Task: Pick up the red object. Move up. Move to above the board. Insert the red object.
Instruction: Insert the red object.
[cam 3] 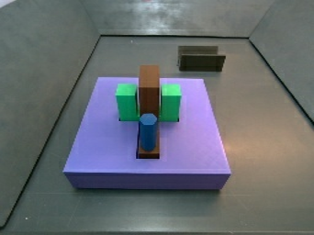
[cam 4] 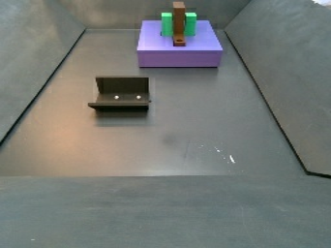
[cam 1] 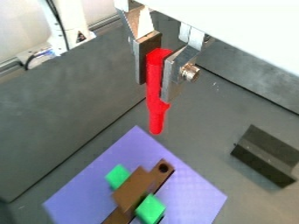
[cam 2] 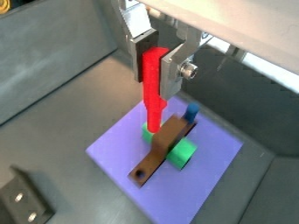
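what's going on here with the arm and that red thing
The gripper has its jaws shut on the red object, carried upright in the air over the board. In both wrist views the peg hangs clear above the brown strip and green blocks. A blue peg already stands in the board; the red one is not yet inserted.

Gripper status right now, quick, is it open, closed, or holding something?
Gripper: closed on the red object, held upright above the board in both wrist views.
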Controlling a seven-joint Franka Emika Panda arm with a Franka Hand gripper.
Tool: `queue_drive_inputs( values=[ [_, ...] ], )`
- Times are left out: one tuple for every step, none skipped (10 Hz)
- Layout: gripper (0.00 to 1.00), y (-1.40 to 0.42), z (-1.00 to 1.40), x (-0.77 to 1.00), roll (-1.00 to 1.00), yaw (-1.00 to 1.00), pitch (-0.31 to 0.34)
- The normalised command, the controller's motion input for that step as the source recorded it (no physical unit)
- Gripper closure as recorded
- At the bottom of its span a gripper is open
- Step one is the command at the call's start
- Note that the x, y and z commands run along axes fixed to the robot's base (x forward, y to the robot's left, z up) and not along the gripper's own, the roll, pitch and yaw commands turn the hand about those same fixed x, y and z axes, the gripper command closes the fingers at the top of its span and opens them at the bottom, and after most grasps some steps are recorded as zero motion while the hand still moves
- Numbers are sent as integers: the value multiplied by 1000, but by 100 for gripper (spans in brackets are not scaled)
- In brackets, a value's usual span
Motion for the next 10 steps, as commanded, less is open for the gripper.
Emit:
queue_drive_inputs(
  values=[
    [100,594,-840,14,150,6,-101],
    [100,340,-777,43,50,6,-100],
    [100,0,-583,69,-131,0,-96],
    [100,-6,-569,46,-211,-71,-126],
    [100,0,-511,20,-286,-97,-169],
    [100,109,-651,0,-171,-86,-194],
    [100,206,-723,0,-111,-40,-191],
    [100,129,-714,0,-117,-63,-203],
    [100,63,-614,-26,-173,0,-226],
    [100,-14,-554,0,-110,0,-226]
  ],
)
